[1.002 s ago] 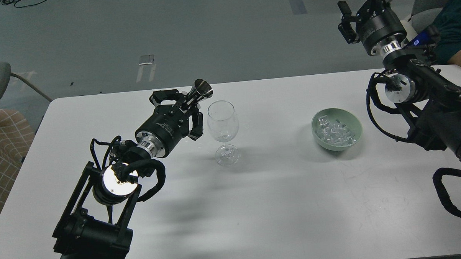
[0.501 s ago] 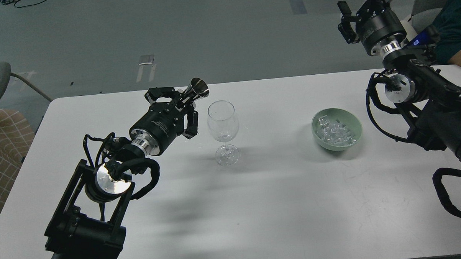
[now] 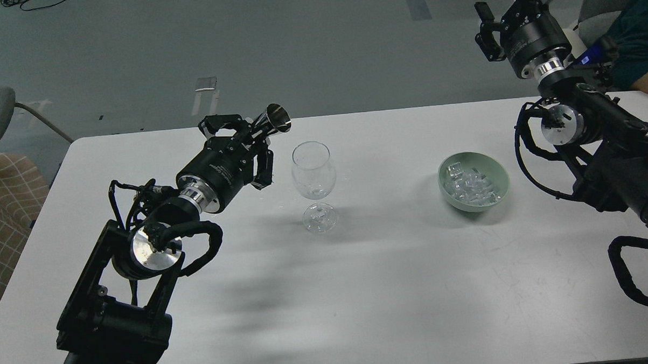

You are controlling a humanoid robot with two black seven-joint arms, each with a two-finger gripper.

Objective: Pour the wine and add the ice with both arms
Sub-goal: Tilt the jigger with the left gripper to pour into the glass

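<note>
White table [image 3: 392, 287]: near part bare, soft shadows only. Right arm [image 3: 614, 155] cut off at right edge. Mid-table: clear wine glass [image 3: 314, 185] upright; no wine inside. Right of it, well apart, green bowl [image 3: 474, 181] with ice [image 3: 471, 188] heaped inside. Left gripper [image 3: 250, 147] just left of glass rim, fingers clamped on small metal cup [image 3: 274, 120], tilted toward glass. Far right, right gripper [image 3: 499, 22] raised beyond table, fingers indistinct, cannot tell state. Person's arm [image 3: 640, 47] at far-right edge, mostly cropped.
</note>
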